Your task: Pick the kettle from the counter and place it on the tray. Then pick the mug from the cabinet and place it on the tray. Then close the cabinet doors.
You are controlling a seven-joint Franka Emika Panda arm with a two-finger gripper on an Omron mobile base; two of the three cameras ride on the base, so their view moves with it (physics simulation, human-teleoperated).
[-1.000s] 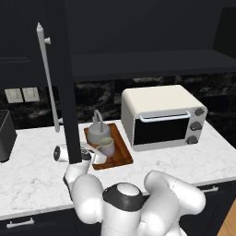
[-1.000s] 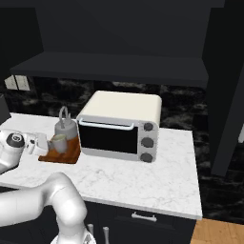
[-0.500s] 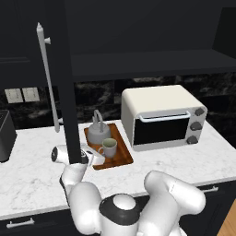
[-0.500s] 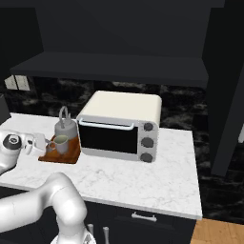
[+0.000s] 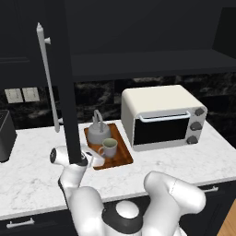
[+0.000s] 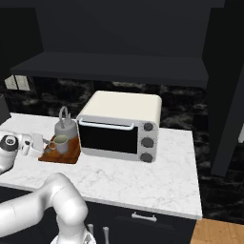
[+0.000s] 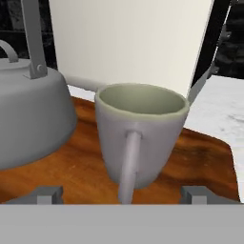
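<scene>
**Gripper open at the tray, mug set down beside the kettle**

Gripper (image 7: 121,194) jaws stand wide apart, one fingertip (image 7: 46,193) on each side of the mug (image 7: 140,135), neither touching it. My hand view looks straight at the mug's loop handle, which points back at me. The mug stands upright on the reddish-brown wooden tray (image 7: 206,159), with the gray kettle (image 7: 28,119) just beside it on the same tray, also upright, its wire handle arching over the lid.

From the left base view, the tray (image 5: 123,157) lies on the white marble worktop (image 5: 27,179), close to the cream toaster oven (image 5: 162,116). The kettle (image 5: 98,131) sits at the tray's back, the mug (image 5: 109,147) nearer its front. A black cabinet door (image 5: 64,87) stands open, edge-on, its long silver bar handle (image 5: 47,76) facing left. In the right base view my gripper (image 6: 40,145) sits low over the worktop (image 6: 143,178), at the tray's (image 6: 64,156) left edge, next to the mug (image 6: 60,143) and kettle (image 6: 65,127).
</scene>
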